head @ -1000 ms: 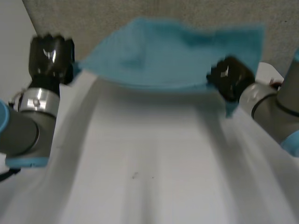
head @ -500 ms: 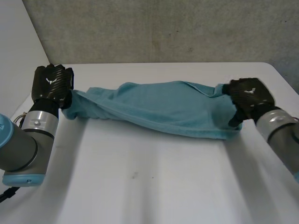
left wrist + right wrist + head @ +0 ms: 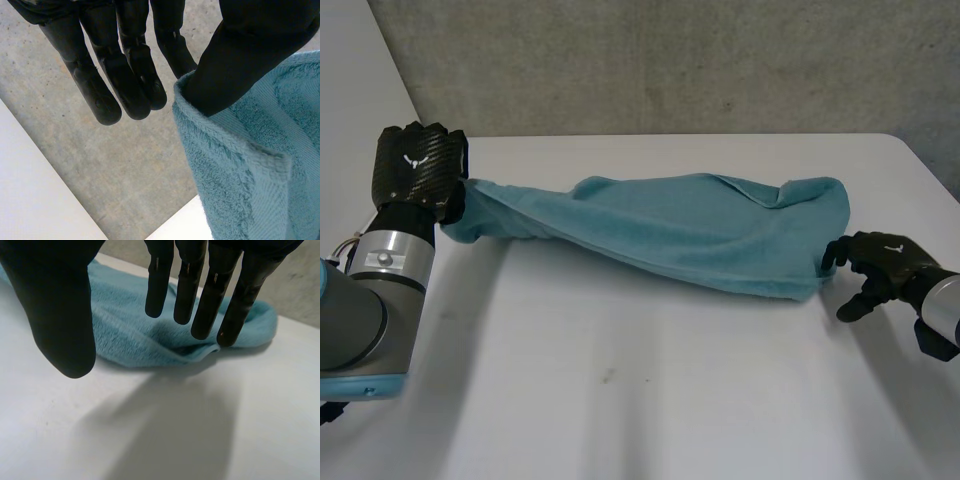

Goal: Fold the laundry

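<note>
A teal towel lies bunched in a long strip across the far half of the white table. My left hand holds its left end, raised a little off the table. In the left wrist view the thumb is tucked into the towel's folded edge, and the fingers hang straight beside it. My right hand hovers just off the towel's right end, open and holding nothing. In the right wrist view its fingers hang down in front of the towel's end.
A grey wall runs behind the table's far edge. A white panel stands at the far left. Bare table top stretches from the towel to the near edge.
The towel, held up spread between both hands a second ago, came down onto the table. My right hand let go of its right end and drew back to the right.
</note>
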Robot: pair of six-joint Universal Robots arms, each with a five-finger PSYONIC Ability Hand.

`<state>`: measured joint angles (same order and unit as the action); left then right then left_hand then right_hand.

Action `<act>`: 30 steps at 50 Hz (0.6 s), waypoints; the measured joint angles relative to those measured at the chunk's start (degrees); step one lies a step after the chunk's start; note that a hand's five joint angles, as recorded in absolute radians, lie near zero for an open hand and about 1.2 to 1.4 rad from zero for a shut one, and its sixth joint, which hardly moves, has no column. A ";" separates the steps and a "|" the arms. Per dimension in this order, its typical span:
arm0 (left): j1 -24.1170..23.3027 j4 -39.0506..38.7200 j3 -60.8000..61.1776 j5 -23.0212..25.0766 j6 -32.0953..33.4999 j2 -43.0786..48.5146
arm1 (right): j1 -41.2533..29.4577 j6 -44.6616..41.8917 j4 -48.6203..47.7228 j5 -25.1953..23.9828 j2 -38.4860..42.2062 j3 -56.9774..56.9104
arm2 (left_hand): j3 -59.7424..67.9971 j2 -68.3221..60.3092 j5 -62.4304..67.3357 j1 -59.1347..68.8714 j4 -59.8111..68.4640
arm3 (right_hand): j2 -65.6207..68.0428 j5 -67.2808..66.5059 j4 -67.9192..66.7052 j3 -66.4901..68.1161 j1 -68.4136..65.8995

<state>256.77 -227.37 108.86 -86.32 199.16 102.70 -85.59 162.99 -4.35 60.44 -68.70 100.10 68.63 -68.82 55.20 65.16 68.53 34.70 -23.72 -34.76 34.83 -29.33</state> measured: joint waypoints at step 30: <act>0.31 0.00 0.24 0.04 0.00 0.57 | -2.51 0.05 -2.39 2.06 14.23 -12.29 | 0.00 0.00 0.00 0.00 0.00 | 4.81 -5.03 -5.05 5.18 -4.40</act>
<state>257.07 -227.37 109.10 -86.28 199.16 103.27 -88.10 163.04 -6.74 62.51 -54.47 87.80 68.63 -68.82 55.20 65.16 68.53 39.51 -28.75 -39.82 40.01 -33.73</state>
